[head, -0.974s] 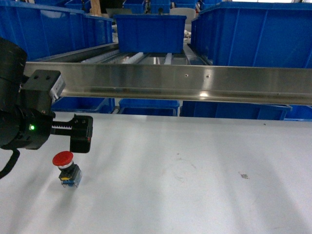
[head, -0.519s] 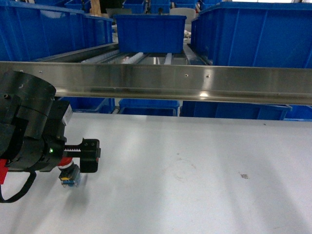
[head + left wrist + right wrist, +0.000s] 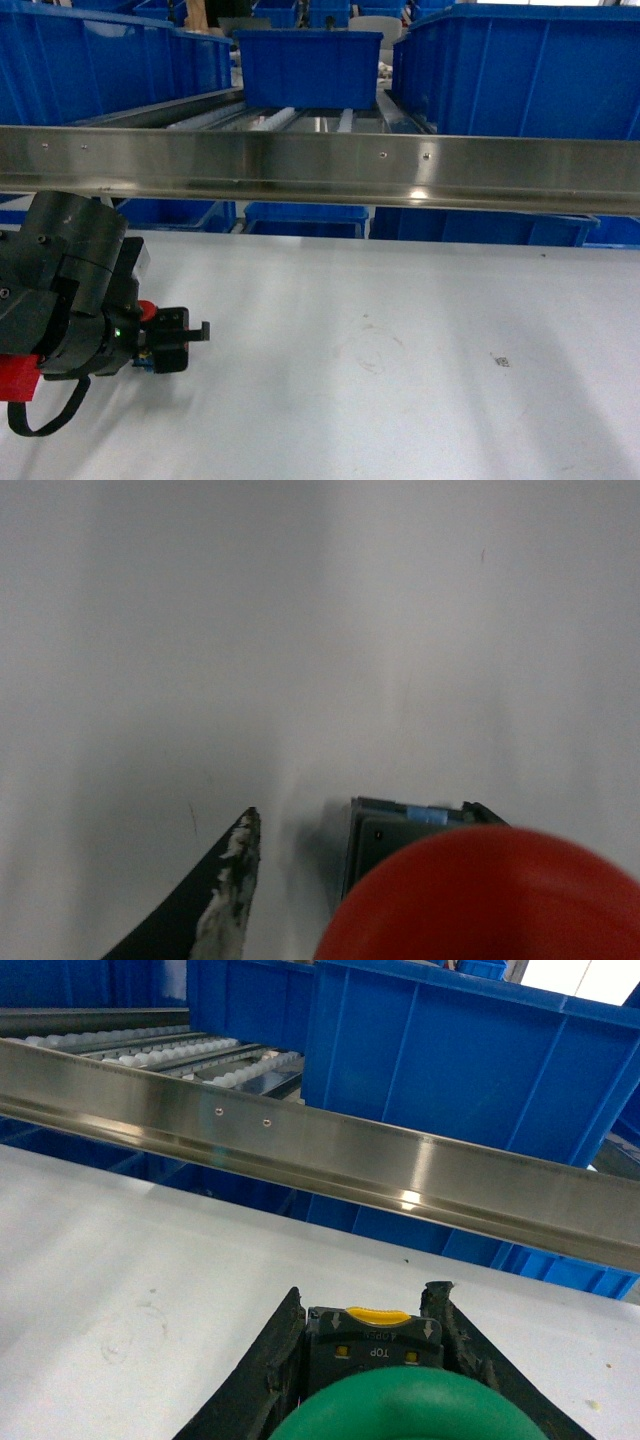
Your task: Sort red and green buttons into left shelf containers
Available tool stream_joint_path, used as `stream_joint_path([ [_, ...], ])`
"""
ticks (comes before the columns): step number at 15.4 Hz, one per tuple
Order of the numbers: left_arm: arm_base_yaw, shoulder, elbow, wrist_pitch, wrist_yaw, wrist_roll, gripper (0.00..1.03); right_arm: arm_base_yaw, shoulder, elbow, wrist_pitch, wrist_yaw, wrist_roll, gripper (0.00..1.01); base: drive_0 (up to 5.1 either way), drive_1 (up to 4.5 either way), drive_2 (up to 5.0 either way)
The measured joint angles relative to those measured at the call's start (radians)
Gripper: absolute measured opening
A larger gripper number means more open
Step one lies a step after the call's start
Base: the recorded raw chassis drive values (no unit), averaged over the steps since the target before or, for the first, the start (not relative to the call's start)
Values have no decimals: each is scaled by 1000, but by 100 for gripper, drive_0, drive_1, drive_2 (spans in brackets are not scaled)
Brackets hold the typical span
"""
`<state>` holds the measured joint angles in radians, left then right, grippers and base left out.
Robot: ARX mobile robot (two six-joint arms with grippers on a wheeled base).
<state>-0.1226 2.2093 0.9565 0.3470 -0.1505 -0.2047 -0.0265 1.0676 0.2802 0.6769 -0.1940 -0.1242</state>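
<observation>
Red button [image 3: 480, 895] sits low on the white table [image 3: 400, 370] at your near left, and in the head view only a sliver of its cap [image 3: 147, 310] shows past the left gripper [image 3: 185, 335], which is down over it. From the left wrist camera you see the red cap filling the lower right corner with its dark base resting on the table, and one black finger [image 3: 225, 890] standing just left of the base with a gap of bare table between them; the other finger is mostly hidden behind the cap, its tip showing just right of the base, so you cannot tell whether the jaws touch the button. The green button [image 3: 400, 1410] appears only in the right wrist view, its cap cut off by the lower edge, and the right gripper [image 3: 372, 1345] is clamped on its dark base, a black finger pressed to each side. That arm does not show in the head view. Beyond the table runs a long steel rail [image 3: 400, 170], with roller tracks behind it and blue bins [image 3: 90, 60] on the shelf to the far left, centre and right. More blue bins sit under the rail, mostly hidden by it.
</observation>
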Motion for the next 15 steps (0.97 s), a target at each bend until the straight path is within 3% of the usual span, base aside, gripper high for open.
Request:
stream_joint_path([
  [2,4,0,-9,53,-5,4,34,0,0,0,0,0,0,29,0,0,0],
  [3,6,0,-22,94,-3,26,28,0,0,0,0,0,0,29,0,0,0],
  [5,25,-20,-88,173,1,78,28,0,0,0,0,0,0,29,0,0,0],
  [9,92,-340,-218,328,158,176,28,0,0,0,0,0,0,29,0,0,0],
  [10,101,-413,-236,356,173,186,28,0,0,0,0,0,0,29,0,0,0],
  [13,119,-796,-350,312,206,155,28,0,0,0,0,0,0,29,0,0,0],
  [15,100,-1047,-413,177,146,133,28,0,0,0,0,0,0,29,0,0,0],
])
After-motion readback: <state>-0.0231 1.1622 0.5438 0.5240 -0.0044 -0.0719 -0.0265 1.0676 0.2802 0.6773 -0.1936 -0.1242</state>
